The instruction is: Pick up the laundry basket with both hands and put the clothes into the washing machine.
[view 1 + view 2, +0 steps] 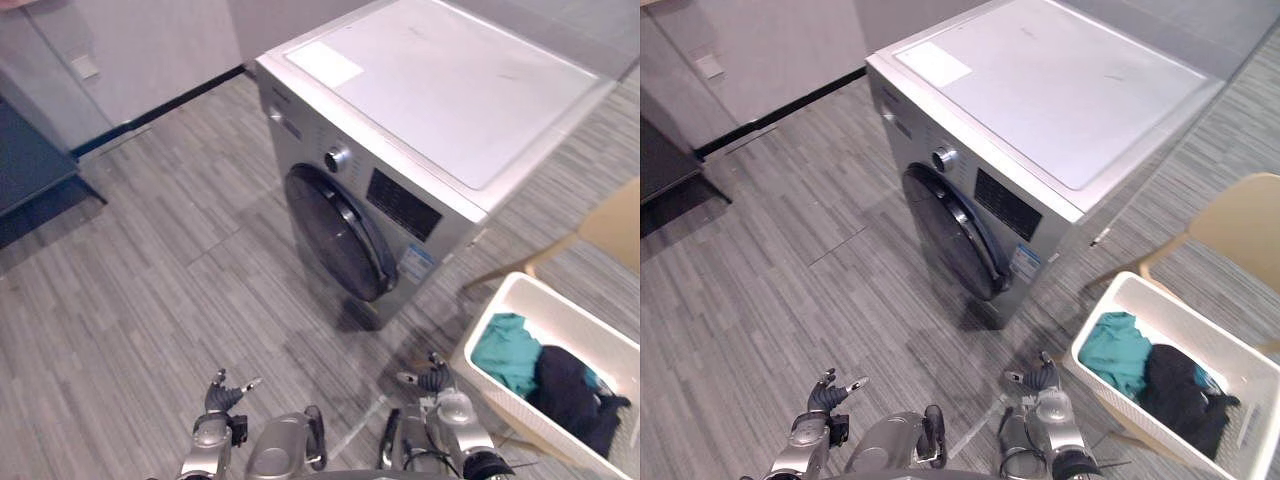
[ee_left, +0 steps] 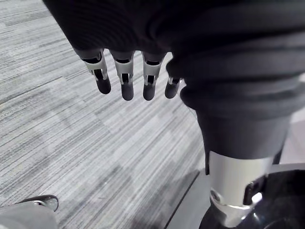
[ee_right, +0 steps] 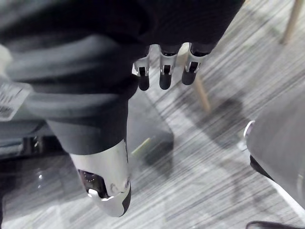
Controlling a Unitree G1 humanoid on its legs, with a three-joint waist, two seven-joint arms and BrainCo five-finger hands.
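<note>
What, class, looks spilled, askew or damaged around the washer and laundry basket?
Nothing stands out. The laundry basket stands upright, the clothes lie inside it, and the door of the washing machine is shut, undamaged.

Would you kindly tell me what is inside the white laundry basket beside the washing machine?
Inside the laundry basket lie a teal garment and, next to it, a black garment. They cover most of the basket's bottom, so anything lying underneath them cannot be seen.

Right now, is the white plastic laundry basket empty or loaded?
Loaded: a teal garment and a black garment lie inside the white plastic laundry basket.
</note>
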